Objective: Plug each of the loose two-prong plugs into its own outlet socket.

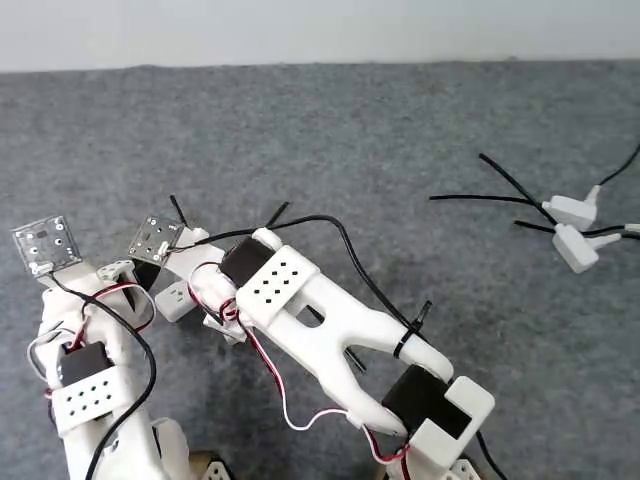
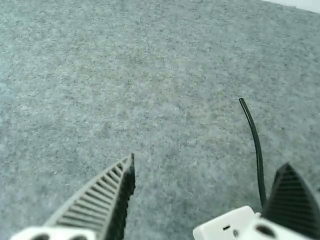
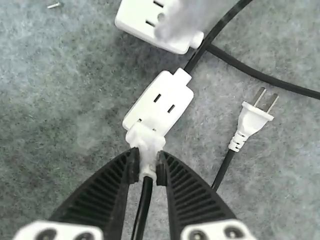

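Smooth plastic plug [image 3: 144, 141] and outlet socket [image 3: 161, 101] on rough, matt carpet [image 3: 60, 100].

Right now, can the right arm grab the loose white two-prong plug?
Probably not yet. Its hand is shut on another white plug at the white outlet socket. The loose white two-prong plug lies close beside, nothing covering it.
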Robot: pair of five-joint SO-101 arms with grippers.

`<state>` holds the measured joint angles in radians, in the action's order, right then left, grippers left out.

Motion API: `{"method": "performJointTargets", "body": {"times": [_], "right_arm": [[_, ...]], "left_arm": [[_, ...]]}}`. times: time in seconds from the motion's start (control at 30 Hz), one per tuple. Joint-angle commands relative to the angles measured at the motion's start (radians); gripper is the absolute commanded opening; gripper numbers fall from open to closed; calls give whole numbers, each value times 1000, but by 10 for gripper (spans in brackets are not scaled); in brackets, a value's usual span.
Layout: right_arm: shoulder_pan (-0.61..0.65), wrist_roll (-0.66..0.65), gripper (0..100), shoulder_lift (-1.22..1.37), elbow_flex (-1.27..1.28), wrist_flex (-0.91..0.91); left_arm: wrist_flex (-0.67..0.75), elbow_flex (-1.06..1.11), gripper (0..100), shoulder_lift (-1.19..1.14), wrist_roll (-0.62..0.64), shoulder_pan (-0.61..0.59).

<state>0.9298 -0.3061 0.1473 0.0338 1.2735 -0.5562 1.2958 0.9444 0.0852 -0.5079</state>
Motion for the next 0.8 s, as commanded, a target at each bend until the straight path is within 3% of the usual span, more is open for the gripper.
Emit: {"method": "performJointTargets", "body": {"times": [0.0,0.47,0.77], "right_arm": [[-12,11,9,-10,-2,-16],[-8,9,9,2,86,-157],[-8,8,9,252,-72,-136]], "left_arm": [[32,-8,408,8,8,-3],[32,-8,408,11,8,-3],[32,-8,408,14,8,-3]]}}
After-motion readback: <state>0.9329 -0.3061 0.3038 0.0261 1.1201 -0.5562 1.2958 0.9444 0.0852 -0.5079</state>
